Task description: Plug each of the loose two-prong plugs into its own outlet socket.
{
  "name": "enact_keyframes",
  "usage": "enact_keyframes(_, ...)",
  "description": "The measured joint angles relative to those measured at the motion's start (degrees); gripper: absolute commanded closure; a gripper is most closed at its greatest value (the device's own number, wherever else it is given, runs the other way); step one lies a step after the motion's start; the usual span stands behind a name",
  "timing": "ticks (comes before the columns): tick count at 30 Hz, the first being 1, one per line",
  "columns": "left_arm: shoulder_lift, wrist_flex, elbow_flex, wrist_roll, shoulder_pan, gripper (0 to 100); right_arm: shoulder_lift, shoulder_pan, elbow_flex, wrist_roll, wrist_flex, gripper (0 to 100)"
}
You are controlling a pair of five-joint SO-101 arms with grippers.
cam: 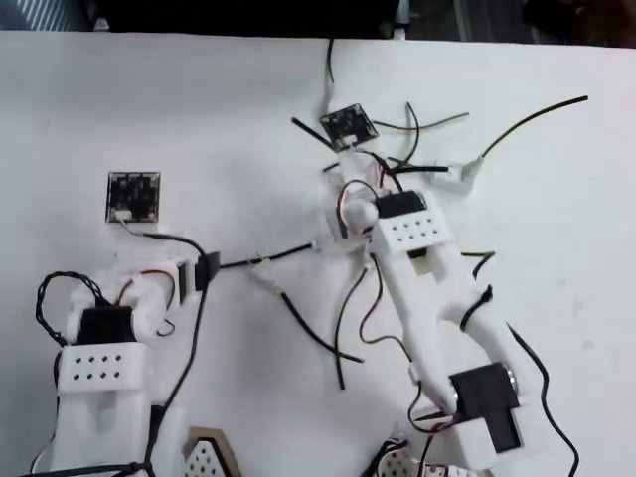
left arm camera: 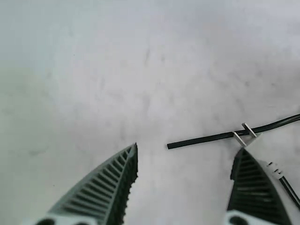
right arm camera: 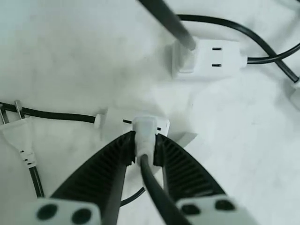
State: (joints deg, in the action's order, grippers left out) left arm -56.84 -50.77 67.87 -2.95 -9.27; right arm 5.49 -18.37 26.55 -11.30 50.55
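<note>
My right gripper (right arm camera: 144, 139) is shut on a white two-prong plug (right arm camera: 144, 131) pressed against a white outlet socket (right arm camera: 117, 123); whether the prongs are in is hidden. A second white socket (right arm camera: 208, 58) lies beyond it with one pair of slots bare and a black cable entering its side. A loose white plug (right arm camera: 16, 129) lies with its prongs up beside a black cable. My left gripper (left arm camera: 186, 151) hangs open over the bare table, and that loose plug's prongs (left arm camera: 244, 133) are by one fingertip. In the high view the left gripper (cam: 197, 273) sits left of the loose plug (cam: 262, 266).
Two black square boards (cam: 133, 196) (cam: 349, 124) lie at the back left and back centre. Loose black, red and green wires (cam: 348, 328) sprawl around the right arm (cam: 437, 298). Another white socket (cam: 459, 174) lies at the back right.
</note>
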Motion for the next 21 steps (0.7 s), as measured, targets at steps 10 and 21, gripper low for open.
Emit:
enact_keyframes(10,0.0,0.0,0.0,-0.1,0.0,68,-0.4,0.4,-0.6,0.0,4.1,98.1)
enact_keyframes(21,0.0,0.0,0.0,-0.1,0.0,68,-1.9,2.3,-1.3,0.0,3.2,98.1)
